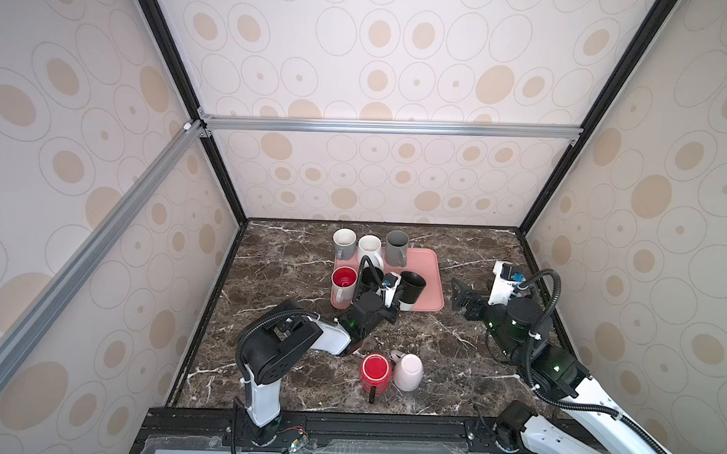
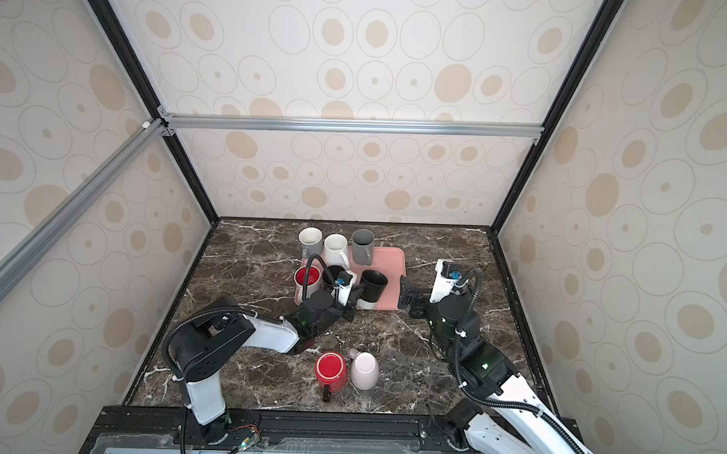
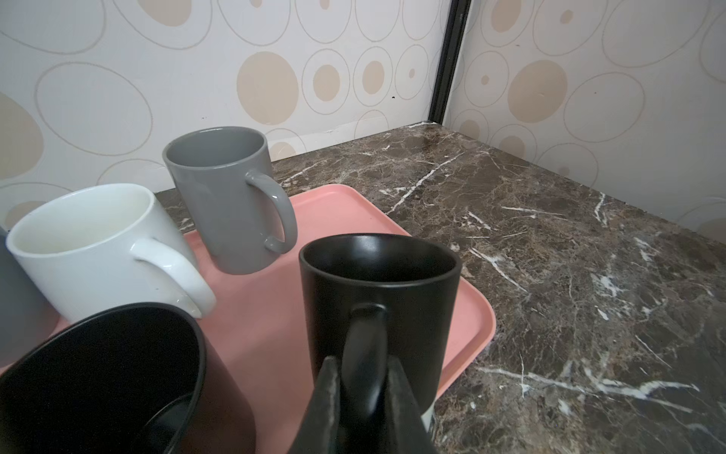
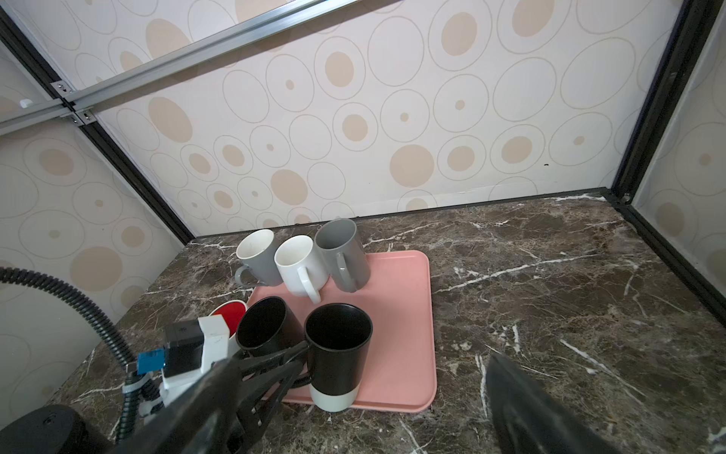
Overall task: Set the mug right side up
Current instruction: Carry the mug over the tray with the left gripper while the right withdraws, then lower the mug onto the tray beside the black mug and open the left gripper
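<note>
One black mug [image 3: 377, 291] upright on tray [image 3: 267, 310], handle [image 3: 365, 334] clamped in left jaws, right jaws wide.

Pink tray [image 1: 428, 264] on marble tabletop [image 1: 453, 356]; tall grey mug [image 1: 396, 249], white mug [image 1: 369, 250] upright

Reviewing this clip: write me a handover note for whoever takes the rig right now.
Left gripper: shut on the handle of the white-based black mug, which is upright at the near edge of the tray.
Right gripper: open, empty, to the tray's right in both top views.
Done: the held mug is right side up.
Left: release it. The red mug and pink mug, in front of the tray, look upside down.
</note>
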